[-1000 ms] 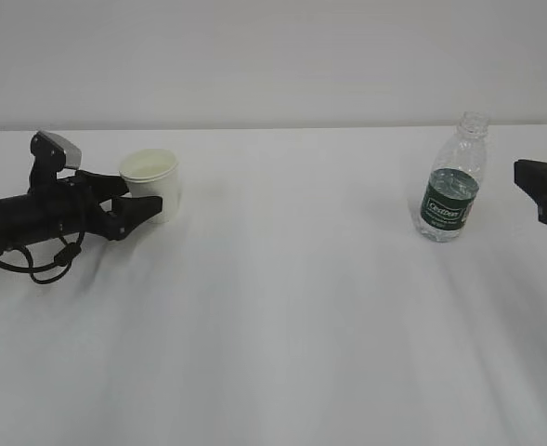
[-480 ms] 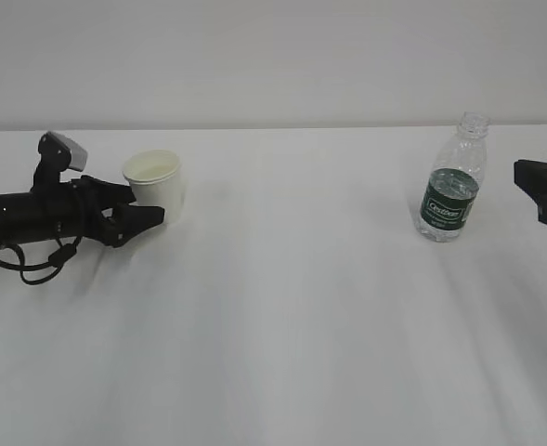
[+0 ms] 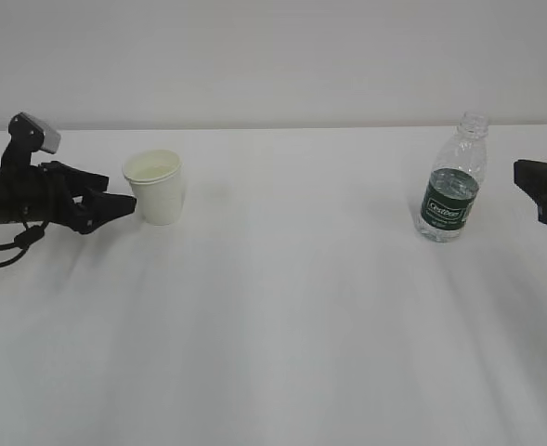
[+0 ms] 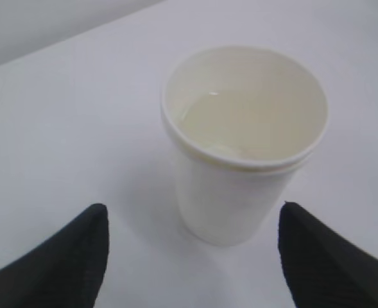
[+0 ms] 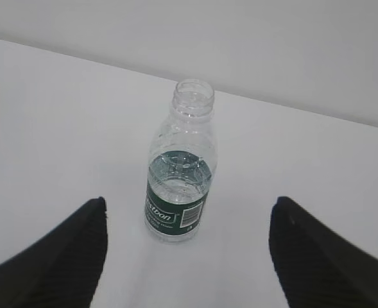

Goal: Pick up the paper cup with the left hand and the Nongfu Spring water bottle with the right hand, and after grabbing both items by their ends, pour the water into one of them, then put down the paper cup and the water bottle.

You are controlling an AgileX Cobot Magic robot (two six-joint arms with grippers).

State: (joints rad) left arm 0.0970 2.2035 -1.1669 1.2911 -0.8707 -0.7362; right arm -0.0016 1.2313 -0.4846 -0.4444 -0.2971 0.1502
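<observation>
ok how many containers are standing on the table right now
2. A small white tapered paper cup stands on the left of the white table, just ahead of the left pincer. A clear ribbed plastic bottle with a green label stands on the right. Nothing looks hidden.

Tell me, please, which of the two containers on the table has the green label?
The plastic bottle on the right, clear and uncapped, has it; the paper cup on the left is plain white.
</observation>
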